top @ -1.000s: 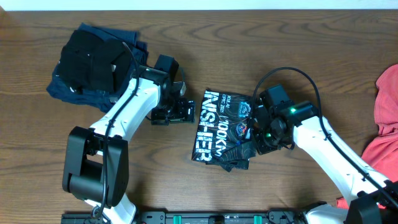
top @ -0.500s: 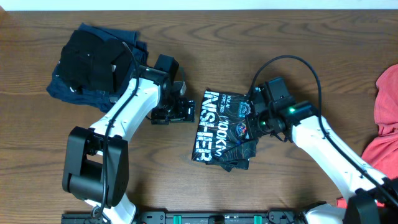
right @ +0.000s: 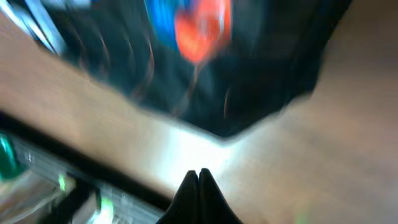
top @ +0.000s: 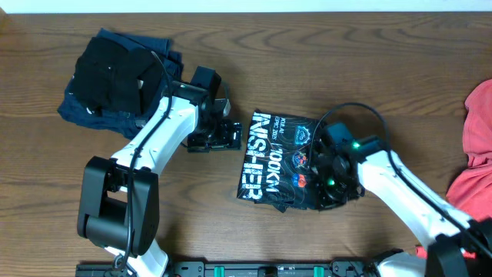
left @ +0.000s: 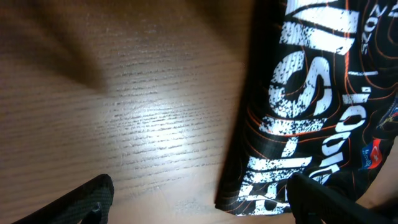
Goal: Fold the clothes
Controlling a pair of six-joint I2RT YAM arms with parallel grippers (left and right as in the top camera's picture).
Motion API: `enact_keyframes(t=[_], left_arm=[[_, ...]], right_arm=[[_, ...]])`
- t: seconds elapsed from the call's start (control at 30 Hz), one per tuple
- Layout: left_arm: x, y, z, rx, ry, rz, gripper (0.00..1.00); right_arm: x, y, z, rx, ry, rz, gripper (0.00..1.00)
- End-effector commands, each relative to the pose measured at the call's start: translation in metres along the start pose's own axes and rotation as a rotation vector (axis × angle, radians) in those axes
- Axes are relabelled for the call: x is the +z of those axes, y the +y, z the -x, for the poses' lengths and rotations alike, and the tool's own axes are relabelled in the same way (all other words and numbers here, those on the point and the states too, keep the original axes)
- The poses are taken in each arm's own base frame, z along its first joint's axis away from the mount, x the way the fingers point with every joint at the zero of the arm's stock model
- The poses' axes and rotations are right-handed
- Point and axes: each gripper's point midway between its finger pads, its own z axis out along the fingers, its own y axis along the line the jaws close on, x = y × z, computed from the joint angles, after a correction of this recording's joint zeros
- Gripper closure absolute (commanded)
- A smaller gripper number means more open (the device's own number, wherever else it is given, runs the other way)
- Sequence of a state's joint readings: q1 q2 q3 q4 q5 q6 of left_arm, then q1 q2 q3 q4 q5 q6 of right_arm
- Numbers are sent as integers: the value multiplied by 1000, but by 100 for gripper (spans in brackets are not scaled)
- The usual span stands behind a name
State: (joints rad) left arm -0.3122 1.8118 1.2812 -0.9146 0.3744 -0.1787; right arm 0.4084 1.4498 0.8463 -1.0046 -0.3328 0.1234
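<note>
Two grippers flank the black shirt (top: 273, 161), which lies folded at mid-frame in the overhead view. The left gripper (left: 200, 186) is spread wide and empty, just off the shirt's left edge, probably ready to pinch it for another fold. The right gripper (right: 199, 185) has its tips pressed together on nothing, over bare table (right: 348, 155) beside the shirt's lower right corner, perhaps to tuck the ragged hem. Overhead, the wrist hides those tips; only the blurred wrist view shows them. Only overhead shows the dark pile (top: 115, 77) at upper left and the red garment (top: 478, 146) at the right edge.

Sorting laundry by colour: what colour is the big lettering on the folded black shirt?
White, on the black shirt; clearest in the left wrist view.
</note>
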Motion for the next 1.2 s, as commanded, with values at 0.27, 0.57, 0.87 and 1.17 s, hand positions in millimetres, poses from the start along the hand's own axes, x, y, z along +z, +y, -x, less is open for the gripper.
enact_keyframes(t=[0.27,0.57,0.87,1.17], left_arm=[[7,-21,-23,22,67,-104,10],[22,-23,-45,29,130,-110,10],[20,-48,-48,44,147,-234,10],[38,-75,-67,157,171,-237,66]], right_arm=[[4,28,65,-73,-212,99,99],[52,-34,12,100,93,-210,99],[16,-24,39,79,-65,-188,99],[-43,-24,126,201,-513,-80,99]])
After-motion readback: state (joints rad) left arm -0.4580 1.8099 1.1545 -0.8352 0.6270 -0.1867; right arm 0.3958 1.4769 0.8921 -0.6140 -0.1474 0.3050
